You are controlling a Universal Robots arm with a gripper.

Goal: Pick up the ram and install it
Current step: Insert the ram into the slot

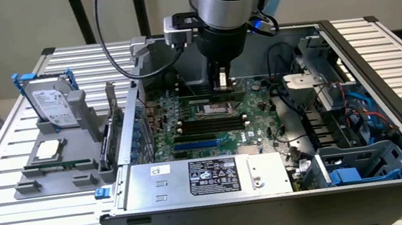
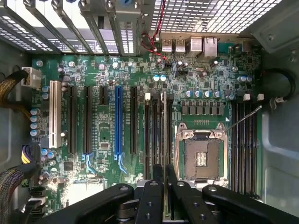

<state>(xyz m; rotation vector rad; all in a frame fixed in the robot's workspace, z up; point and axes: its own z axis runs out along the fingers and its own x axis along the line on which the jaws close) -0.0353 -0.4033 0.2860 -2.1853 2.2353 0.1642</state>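
The hand (image 2: 164, 175) grips the ram (image 2: 164, 126) edge-on above the motherboard (image 2: 117, 70), beside its empty processor socket (image 2: 202, 156).

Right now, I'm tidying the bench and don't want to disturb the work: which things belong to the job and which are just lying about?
In the job: the ram, held in the shut jaws of the gripper; the black slots below it.

Lying about: the hard drive and the processor chip, both on the grey tray outside the case.
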